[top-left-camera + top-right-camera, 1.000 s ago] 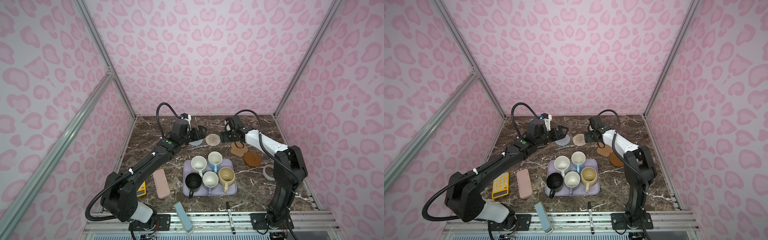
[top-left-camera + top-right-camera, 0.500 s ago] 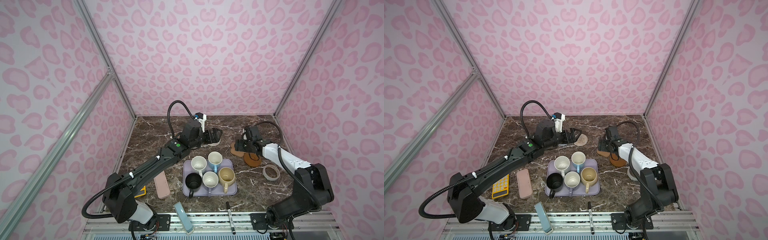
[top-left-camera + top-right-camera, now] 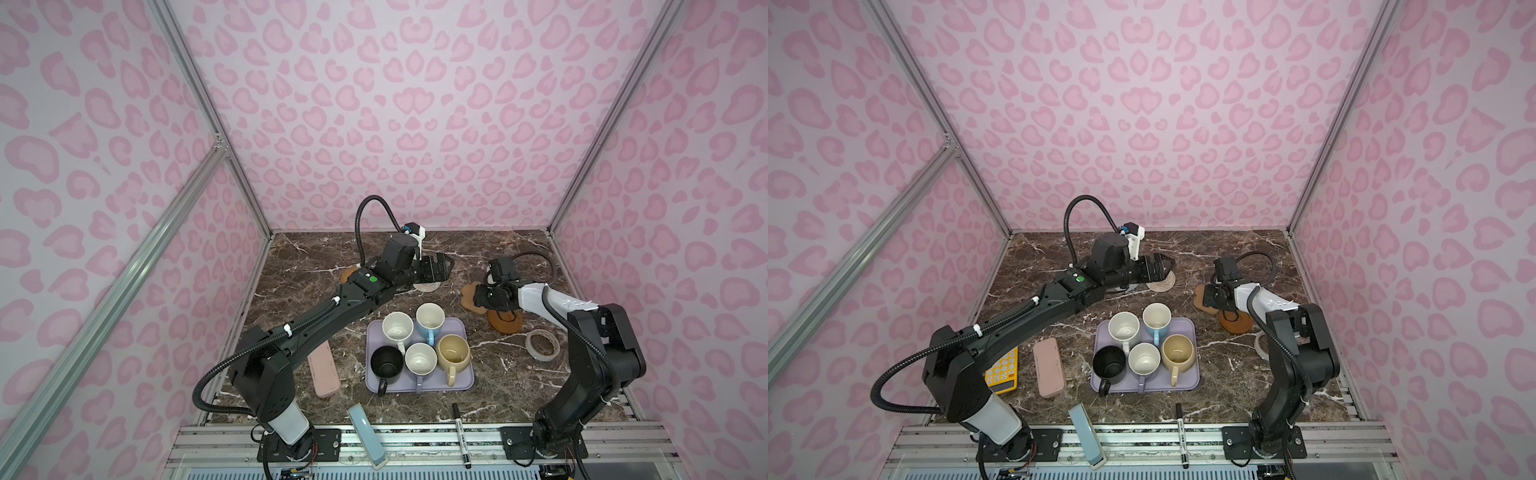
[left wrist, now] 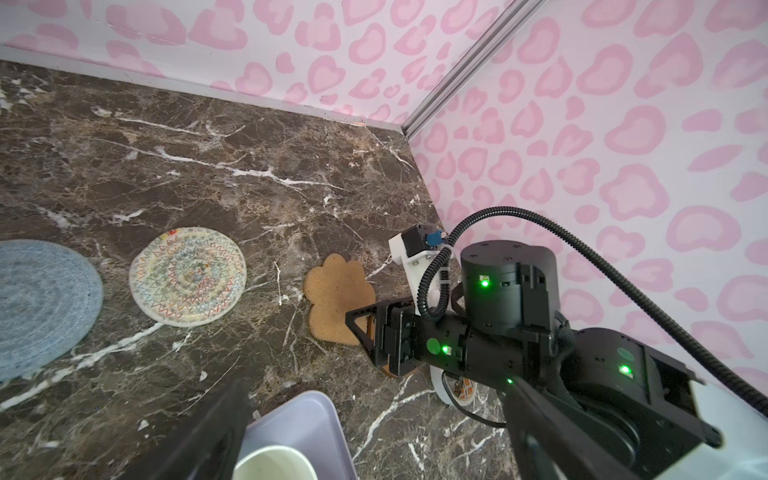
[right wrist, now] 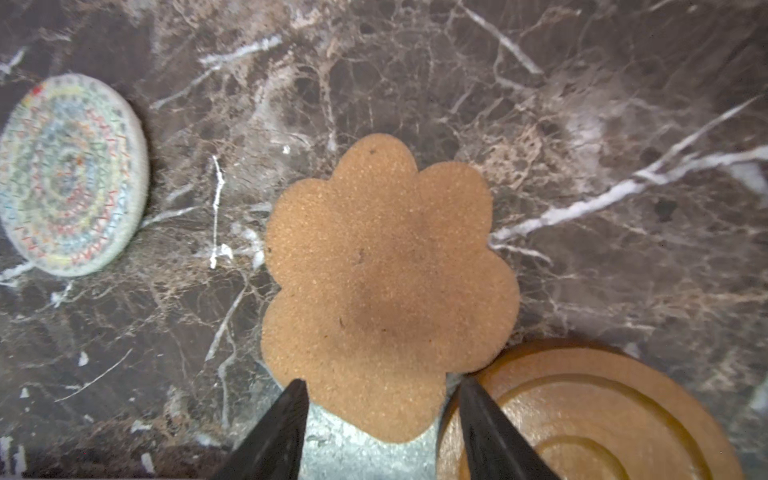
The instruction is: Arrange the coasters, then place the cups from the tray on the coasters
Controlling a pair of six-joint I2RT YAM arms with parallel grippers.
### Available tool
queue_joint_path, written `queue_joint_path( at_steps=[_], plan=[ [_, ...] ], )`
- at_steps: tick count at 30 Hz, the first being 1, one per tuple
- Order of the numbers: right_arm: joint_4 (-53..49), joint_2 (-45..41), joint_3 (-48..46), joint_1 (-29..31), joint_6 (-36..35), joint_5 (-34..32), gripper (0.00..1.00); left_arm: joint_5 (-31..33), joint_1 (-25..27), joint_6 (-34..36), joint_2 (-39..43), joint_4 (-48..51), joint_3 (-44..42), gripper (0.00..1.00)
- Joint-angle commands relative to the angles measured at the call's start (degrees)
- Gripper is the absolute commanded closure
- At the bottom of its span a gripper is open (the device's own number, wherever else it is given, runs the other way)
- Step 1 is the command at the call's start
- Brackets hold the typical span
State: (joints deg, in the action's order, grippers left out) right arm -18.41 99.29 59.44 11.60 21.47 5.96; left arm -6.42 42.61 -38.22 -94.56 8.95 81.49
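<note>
My right gripper [image 5: 382, 381] is open low over the marble, its jaws standing on either side of the narrow end of the tan paw coaster [image 5: 386, 282] [image 3: 471, 291]. The paw's edge meets the brown rimmed coaster [image 5: 582, 415] [image 3: 505, 326]. Left of them lie the cream woven coaster [image 4: 187, 276] [image 3: 1163, 286] and the grey-blue coaster [image 4: 41, 303]. The orange-brown coaster [image 3: 348, 274] peeks out behind the left arm. My left gripper [image 3: 440, 268] [image 4: 376, 386] hovers wide open and empty above the cream one. Several cups stand on the lavender tray [image 3: 465, 334], among them black [image 3: 386, 361] and pale yellow [image 3: 453, 354].
A clear tape ring [image 3: 541, 344] lies right of the tray, beside the right arm. A pink oblong case [image 3: 324, 370] and a yellow calculator [image 3: 1003, 370] sit left of the tray. A marker [image 3: 460, 432] and a blue-grey bar [image 3: 365, 432] lie at the front edge.
The right gripper drew back from the cream coaster to the paw coaster and its jaws narrowed. The left gripper swung right, off the grey-blue coaster and over the cream one.
</note>
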Motion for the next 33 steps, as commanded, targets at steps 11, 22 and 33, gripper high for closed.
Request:
queue_joint_path(
  at_steps=[11,22,33],
  plan=[
    [-4.1,1.5,0.4,0.4,0.8,-2.3,0.48,1.3,-0.1,1.2,-0.1,0.4,0.4,0.03],
    [-6.9,2.1,0.7,1.0,0.7,-2.3,0.54,1.6,0.0,1.2,1.6,0.2,-1.0,0.03],
    [-6.1,3.6,1.7,1.4,1.2,-3.1,0.54,3.0,0.0,1.5,3.5,0.4,-2.2,0.03]
  ],
)
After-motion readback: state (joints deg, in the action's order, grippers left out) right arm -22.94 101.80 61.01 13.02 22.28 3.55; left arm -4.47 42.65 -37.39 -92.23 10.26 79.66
